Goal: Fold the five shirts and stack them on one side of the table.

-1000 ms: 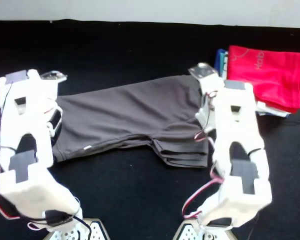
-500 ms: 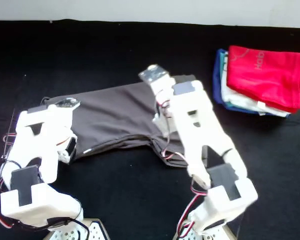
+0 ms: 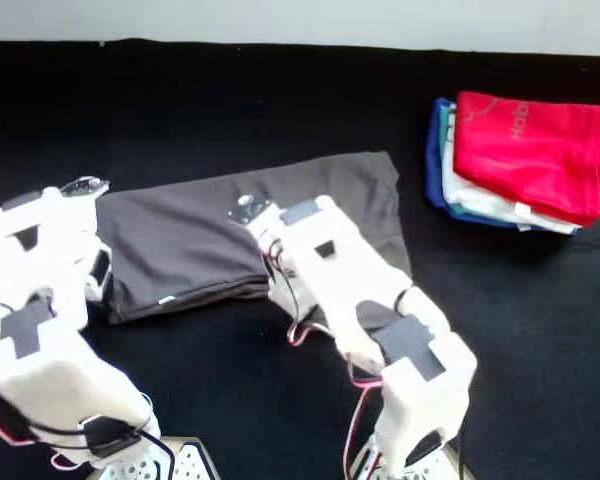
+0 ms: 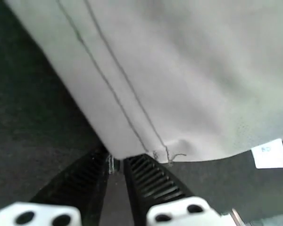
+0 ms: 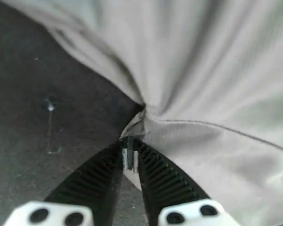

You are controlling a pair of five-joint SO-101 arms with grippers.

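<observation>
**— How wide is your left gripper (image 4: 117, 162)?**
— Hardly at all. My two ribbed fingers are pinched together on the stitched hem of the grey shirt (image 3: 180, 235), right at a corner of the cloth, near a small white tag.

**— And the other one?**
— My right gripper (image 5: 129, 143) is closed just as tight. It has a bunched fold of the same shirt nipped between its fingertips, and the fabric fans away from the pinch in creases.

**— Where does the shirt lie?**
— Across the middle of the black table (image 3: 280, 90). My left arm is at its left end, and my right arm stretches over its right half with the gripper near the centre of the cloth.

**— And the others?**
— The stack of folded shirts (image 3: 460, 195) sits at the far right, red shirt (image 3: 530, 150) on top. A strip of bare table separates it from the grey one.
</observation>
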